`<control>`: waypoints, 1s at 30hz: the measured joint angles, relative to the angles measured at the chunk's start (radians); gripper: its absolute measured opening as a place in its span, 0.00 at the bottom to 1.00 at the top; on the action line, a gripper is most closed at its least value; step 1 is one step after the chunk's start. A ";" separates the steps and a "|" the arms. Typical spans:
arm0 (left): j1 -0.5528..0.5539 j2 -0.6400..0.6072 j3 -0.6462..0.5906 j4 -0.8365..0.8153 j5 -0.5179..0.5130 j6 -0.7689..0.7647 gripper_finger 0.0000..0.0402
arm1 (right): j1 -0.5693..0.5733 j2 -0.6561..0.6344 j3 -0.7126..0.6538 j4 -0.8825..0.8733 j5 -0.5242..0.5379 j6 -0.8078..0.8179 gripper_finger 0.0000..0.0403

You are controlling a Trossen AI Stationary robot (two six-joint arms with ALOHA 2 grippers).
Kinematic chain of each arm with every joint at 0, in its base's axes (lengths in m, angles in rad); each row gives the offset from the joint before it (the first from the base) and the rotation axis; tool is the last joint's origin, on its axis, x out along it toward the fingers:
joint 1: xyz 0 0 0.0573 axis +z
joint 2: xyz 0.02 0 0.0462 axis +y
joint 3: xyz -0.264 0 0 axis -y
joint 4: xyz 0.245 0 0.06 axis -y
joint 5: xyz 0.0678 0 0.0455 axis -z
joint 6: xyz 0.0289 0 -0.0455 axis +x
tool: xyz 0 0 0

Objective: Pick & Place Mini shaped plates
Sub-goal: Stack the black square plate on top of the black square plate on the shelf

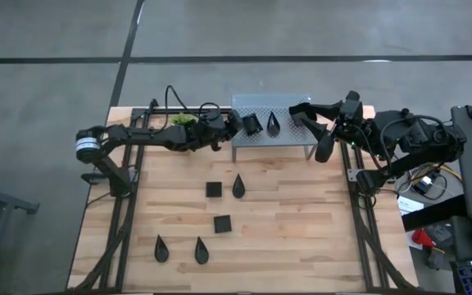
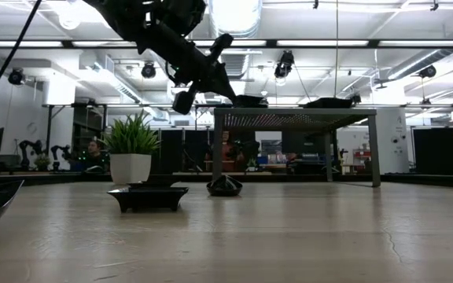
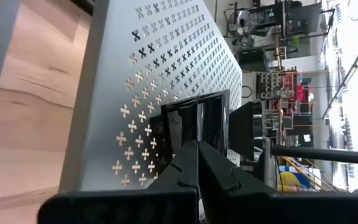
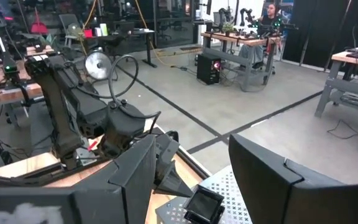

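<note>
The left tool (image 1: 234,127), fingers shut, grips a glossy black square plate (image 1: 252,124) on the grey perforated shelf (image 1: 293,105); the right tool (image 1: 311,131) hangs open above the pale wooden desk (image 1: 285,221).

A robotics lab or workshop — large open hall with polished concrete floor (image 4: 241,121) marked by dark lines, exposed ceiling ducts and strip lights (image 2: 415,43). Rows of workbenches (image 4: 238,38) with other robot arms (image 2: 34,147), computers and trailing cables — a person seated at one bench (image 4: 269,12).
</note>
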 joint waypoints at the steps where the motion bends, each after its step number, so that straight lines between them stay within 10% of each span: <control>1: 0.000 0.000 0.000 0.000 0.000 0.000 0.00 | 0.000 0.000 0.000 0.000 0.000 -0.001 0.50; 30: 0.003 0.005 0.000 -0.001 0.045 0.011 0.07 | 0.000 0.000 0.000 -0.002 0.000 -0.016 0.50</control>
